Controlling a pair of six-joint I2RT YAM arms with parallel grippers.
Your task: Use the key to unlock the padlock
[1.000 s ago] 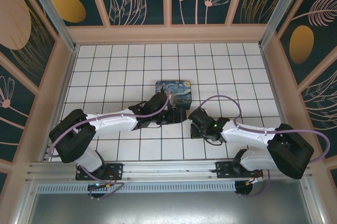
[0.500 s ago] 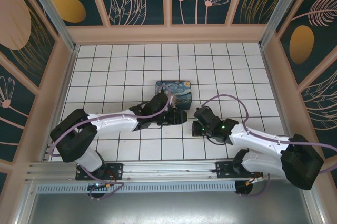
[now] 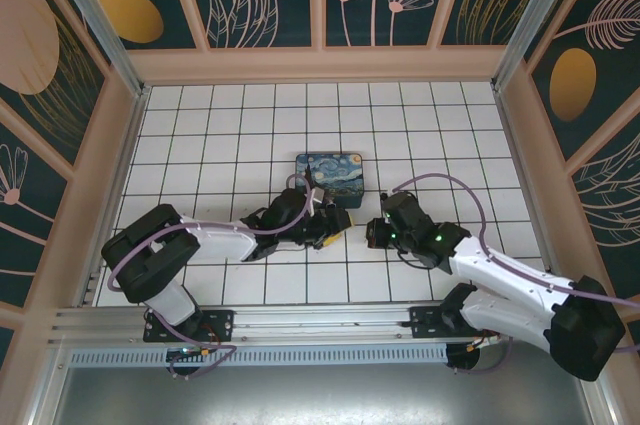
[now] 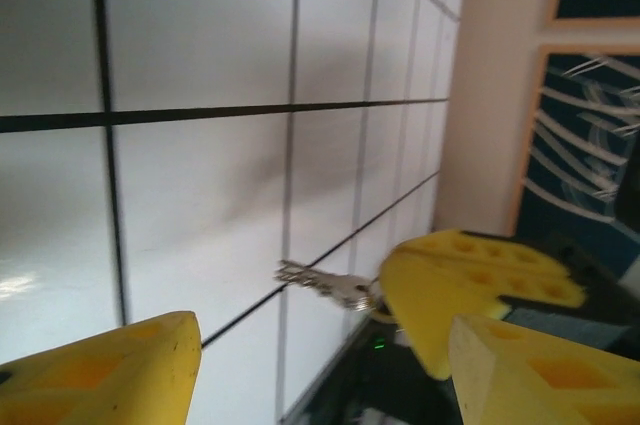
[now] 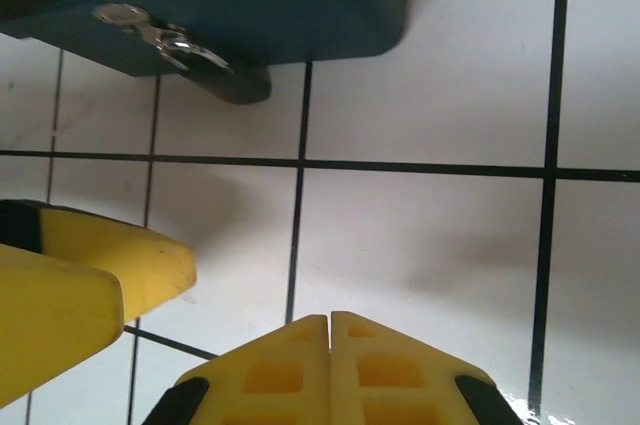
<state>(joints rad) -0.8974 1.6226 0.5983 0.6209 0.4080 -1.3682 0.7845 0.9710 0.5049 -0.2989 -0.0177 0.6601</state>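
Note:
The key [image 4: 325, 283] is a thin silver blade sticking out of the yellow fingers [image 4: 470, 280] of my right gripper, which is shut on it just above the tiles. From its own wrist view, my right gripper [image 5: 330, 320] has its jaws pressed together and the key is hidden. The padlock [image 5: 232, 83], small and black with a metal shackle, hangs at the front edge of the blue tin [image 5: 300, 5]. My left gripper [image 4: 322, 340] is open and holds nothing, facing the key. From above, the left gripper [image 3: 328, 230] and right gripper [image 3: 372, 232] sit tip to tip.
The blue painted tin [image 3: 330, 173] stands on the white tiled floor [image 3: 230, 135] just beyond both grippers. One yellow left finger [image 5: 90, 275] lies beside the right gripper. Wooden walls [image 3: 320, 65] ring the floor, and open tiles lie behind and to both sides.
My right gripper has moved up toward the tin as its arm swung out to the right. My left gripper has drawn slightly back and its jaws have narrowed a little.

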